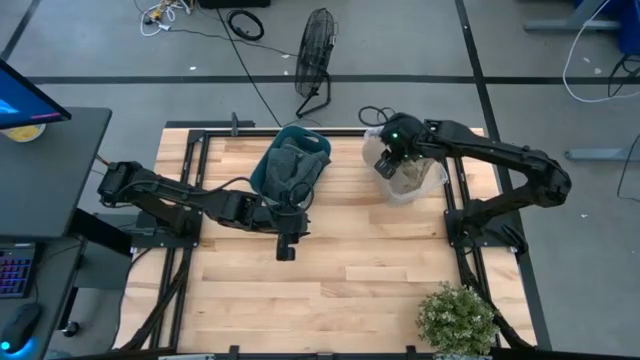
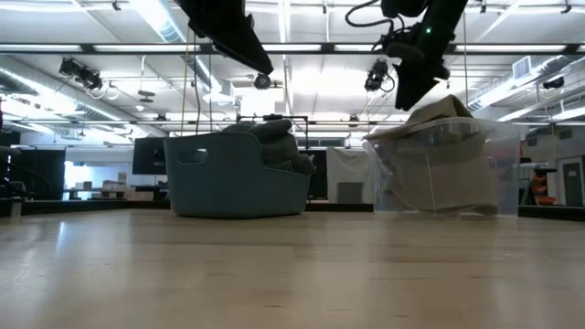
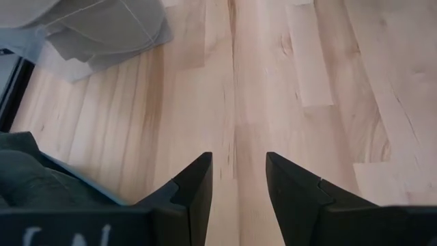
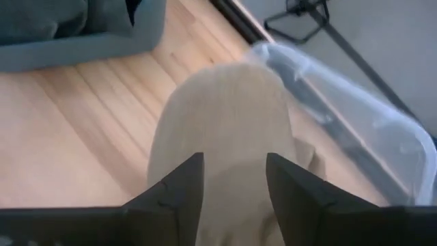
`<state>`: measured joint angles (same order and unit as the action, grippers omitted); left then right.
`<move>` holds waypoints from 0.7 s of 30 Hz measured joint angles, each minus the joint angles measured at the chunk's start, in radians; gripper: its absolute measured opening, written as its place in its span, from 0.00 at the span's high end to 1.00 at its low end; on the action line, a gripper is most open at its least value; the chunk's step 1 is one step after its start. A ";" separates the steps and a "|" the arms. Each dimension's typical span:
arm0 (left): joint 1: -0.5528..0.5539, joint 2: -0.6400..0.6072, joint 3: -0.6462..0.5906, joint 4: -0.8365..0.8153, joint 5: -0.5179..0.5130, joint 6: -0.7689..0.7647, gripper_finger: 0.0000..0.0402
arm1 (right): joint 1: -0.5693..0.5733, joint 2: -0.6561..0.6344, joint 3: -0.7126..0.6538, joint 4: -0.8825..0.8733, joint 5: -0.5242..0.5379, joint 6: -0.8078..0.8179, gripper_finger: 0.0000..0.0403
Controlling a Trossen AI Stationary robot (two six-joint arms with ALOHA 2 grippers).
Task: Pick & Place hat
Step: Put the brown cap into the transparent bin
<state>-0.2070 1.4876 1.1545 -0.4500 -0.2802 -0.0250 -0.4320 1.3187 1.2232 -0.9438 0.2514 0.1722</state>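
A teal bin (image 1: pixel 318 142) stands near the table's far edge with dark grey hats (image 1: pixel 290 165) piled in it. The bin (image 2: pixel 228 187) and the hats (image 2: pixel 274 137) also show in the low view. To its right a clear plastic bin (image 1: pixel 435 180) holds a beige hat (image 4: pixel 225 116), whose crown rises above the rim (image 2: pixel 439 114). My right gripper (image 4: pixel 234 181) is open and hovers just over this hat, pointing down (image 2: pixel 409 99). My left gripper (image 3: pixel 237 184) is open over bare wood on the near side of the teal bin (image 1: pixel 287 250).
A potted plant (image 1: pixel 455 318) stands at the table's near right corner. Black frame rails (image 1: pixel 190 180) run along the table's left and right sides. A fan (image 1: pixel 315 50) stands on the floor beyond the far edge. Bare wood fills the table's middle and near part.
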 joint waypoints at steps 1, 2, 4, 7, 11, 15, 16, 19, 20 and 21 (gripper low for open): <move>0.000 0.000 0.000 0.000 0.000 -0.014 0.65 | 0.004 -0.002 0.009 -0.031 0.002 0.024 0.60; 0.000 0.000 0.000 -0.002 0.000 -0.019 0.65 | 0.008 -0.005 0.012 -0.056 0.001 0.051 0.60; 0.000 0.000 0.000 -0.004 0.000 -0.025 0.65 | 0.014 -0.010 0.012 -0.105 -0.003 0.113 0.60; 0.000 0.000 0.000 -0.011 0.000 -0.025 0.65 | 0.026 -0.009 -0.007 -0.174 -0.023 0.167 0.60; 0.000 0.000 0.000 -0.013 0.000 -0.025 0.65 | 0.035 -0.007 -0.045 -0.148 -0.029 0.186 0.60; 0.000 0.000 0.000 -0.012 0.000 -0.025 0.65 | 0.034 -0.007 -0.085 -0.056 -0.038 0.162 0.60; 0.000 0.000 0.000 -0.013 0.000 -0.026 0.65 | 0.034 -0.007 -0.093 -0.038 -0.036 0.153 0.60; 0.000 0.000 0.000 -0.012 0.000 -0.043 0.65 | 0.035 -0.007 -0.099 -0.023 -0.034 0.127 0.66; 0.000 0.000 0.000 -0.012 0.000 -0.047 0.65 | 0.035 -0.007 -0.098 -0.024 -0.035 0.126 0.70; 0.000 0.000 0.000 -0.012 0.000 -0.048 0.65 | 0.035 -0.009 -0.093 -0.033 -0.038 0.123 0.75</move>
<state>-0.2070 1.4876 1.1545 -0.4618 -0.2802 -0.0726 -0.3965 1.3100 1.1300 -0.9769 0.2131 0.2954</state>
